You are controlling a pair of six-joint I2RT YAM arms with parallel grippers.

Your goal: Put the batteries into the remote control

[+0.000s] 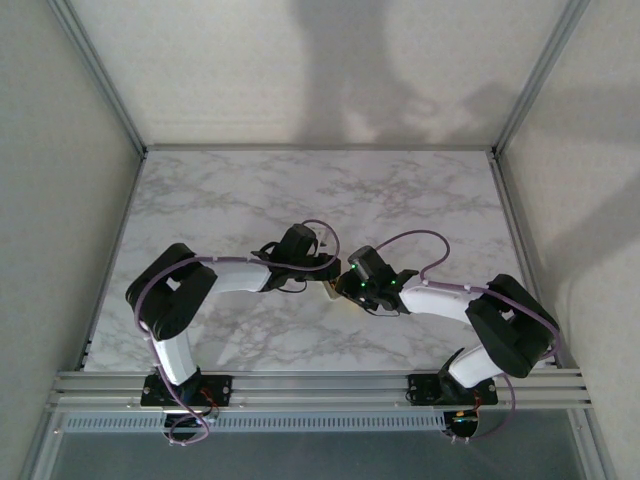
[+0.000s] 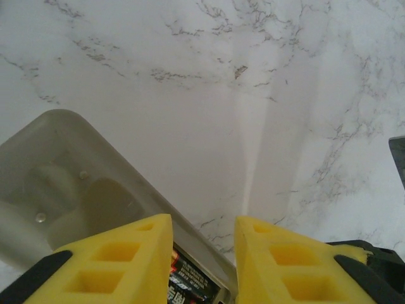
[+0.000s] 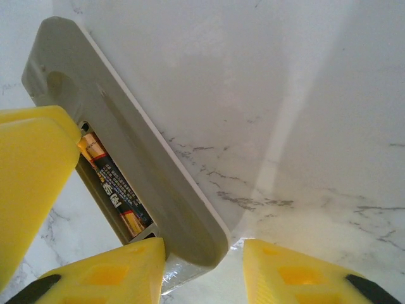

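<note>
The remote control lies back-up on the marble table, its battery compartment uncovered. One of the batteries, dark with orange ends, lies in the compartment, which also shows between the left fingers with the battery inside. My right gripper is open and straddles the remote's near end: one pad touches its edge, the other stands a little off. My left gripper is open above the compartment, holding nothing; one of its yellow fingers hangs beside the remote. In the top view both grippers meet over the remote.
White marble tabletop stretches free behind and to both sides of the arms. Metal frame posts and pale walls bound the table. A scrap of clear film lies under the remote's near end.
</note>
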